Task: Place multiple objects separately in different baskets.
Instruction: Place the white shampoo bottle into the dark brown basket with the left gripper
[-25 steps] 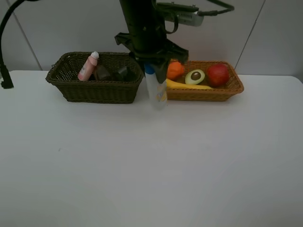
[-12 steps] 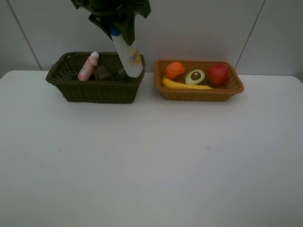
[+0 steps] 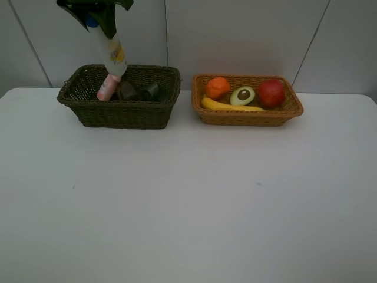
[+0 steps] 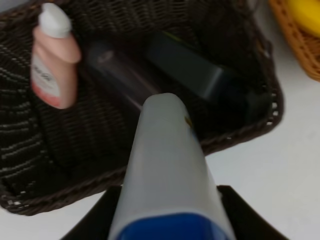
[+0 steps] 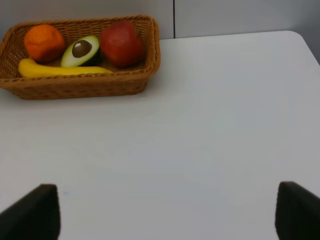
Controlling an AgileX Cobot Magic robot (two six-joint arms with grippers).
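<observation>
The left jaws [image 3: 94, 15] are gripping the silver blue-capped tube [image 3: 112, 50] by its cap end, hanging it tilted above the dark olive-brown basket [image 3: 126, 115]. Lowering it to the left of the pink bottle [image 4: 52, 62] seems best. The right jaws [image 5: 167, 220] are standing wide, holding nothing.

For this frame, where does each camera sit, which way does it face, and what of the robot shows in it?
Exterior high: mounted high, facing the table and wall; left gripper holds the silver tube over the dark basket.
Left wrist: looks along the tube into the dark basket; gripper parts flank the tube.
Right wrist: looks over bare table toward the tan basket; two dark fingertips stand wide apart.
Shared: exterior and right wrist both show the apple.
</observation>
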